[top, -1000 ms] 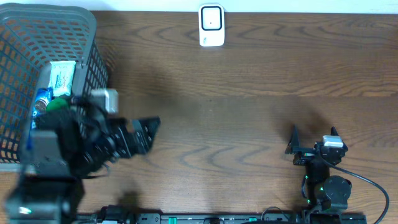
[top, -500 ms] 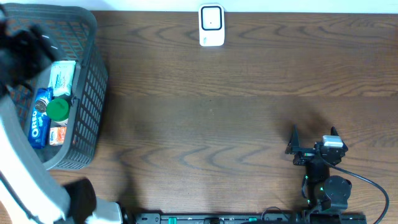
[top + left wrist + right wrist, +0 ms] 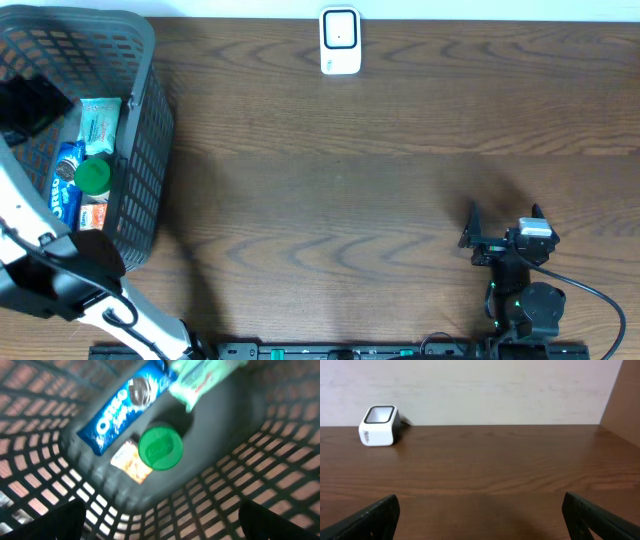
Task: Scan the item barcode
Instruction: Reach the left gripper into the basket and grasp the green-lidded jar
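Overhead and wrist views, barcode-scanning task, early reach phase. The left gripper (image 3: 165,522) has swung within the last second from the open table (image 3: 400,180) beside the basket (image 3: 140,150) to a position over the basket's interior; its jaws stand wide apart and hold nothing, both fingertips showing at the lower corners of the left wrist view. Below it lie the candidate items, all on the basket floor: an Oreo pack (image 3: 127,405) lying diagonally; a green-lidded container (image 3: 160,448) upright, just beside the pack; a mint-green packet (image 3: 200,377) toward the far wall; a small orange packet (image 3: 131,461) partly tucked under the green lid. The wrist view is motion-blurred, so no barcode can be read on any item. The scanner (image 3: 340,40) stands at the far edge of the table, well apart from the basket, its window facing up. The right gripper (image 3: 480,515) holds still above the table at the near right, fully spread and empty, looking toward the scanner. Judgement: the move marks the start of item selection; nothing is yet grasped, and the descent, the lift and the carry to the scanner all remain.
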Robot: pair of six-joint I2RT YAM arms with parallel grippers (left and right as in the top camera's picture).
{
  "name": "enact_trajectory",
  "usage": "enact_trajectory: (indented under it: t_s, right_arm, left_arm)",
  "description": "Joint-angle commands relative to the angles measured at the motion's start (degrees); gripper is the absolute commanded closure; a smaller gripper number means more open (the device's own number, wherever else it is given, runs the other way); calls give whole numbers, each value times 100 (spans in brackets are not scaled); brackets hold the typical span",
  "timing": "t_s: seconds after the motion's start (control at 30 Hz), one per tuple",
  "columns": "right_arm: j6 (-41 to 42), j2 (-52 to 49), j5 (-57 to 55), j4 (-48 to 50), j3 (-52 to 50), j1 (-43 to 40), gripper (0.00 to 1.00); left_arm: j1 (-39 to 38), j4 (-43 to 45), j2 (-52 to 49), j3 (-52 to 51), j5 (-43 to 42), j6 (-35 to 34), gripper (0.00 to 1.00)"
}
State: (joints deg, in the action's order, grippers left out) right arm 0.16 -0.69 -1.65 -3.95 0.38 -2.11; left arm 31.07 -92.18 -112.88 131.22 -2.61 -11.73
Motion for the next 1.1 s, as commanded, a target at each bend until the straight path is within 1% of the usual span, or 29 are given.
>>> enact_trajectory:
  t_s: [0.0, 0.1, 0.33, 0.43, 0.53, 0.7, 0.83, 1.07]
  right_arm:
    - [-66, 31, 31, -17, -7, 39, 1]
    - [-66, 31, 31, -17, -7, 39, 1]
    - [-66, 31, 31, -17, -7, 39, 1]
    - [-66, 31, 31, -17, -7, 39, 1]
    - [-66, 31, 31, -17, -7, 39, 1]
    - [-66, 31, 31, -17, -7, 39, 1]
    - [-66, 31, 31, -17, -7, 39, 1]
    - [-66, 31, 31, -17, -7, 39, 1]
  left_arm:
    - [-2, -66, 4, -446, 52, 131, 2]
    - [-2, 103, 4, -890, 50, 24, 2]
    - [-2, 866, 4, -1932, 74, 31, 2]
    - [-2, 1233, 4, -2343, 382, 39, 2]
    - [-2, 1543, 4, -2686, 520, 437, 2]
    - [-7, 2168, 4, -3316, 509, 706, 2]
    - [-17, 2618, 2, -3742, 280, 848, 2]
    - [-39, 3250, 2, -4452, 170, 850, 2]
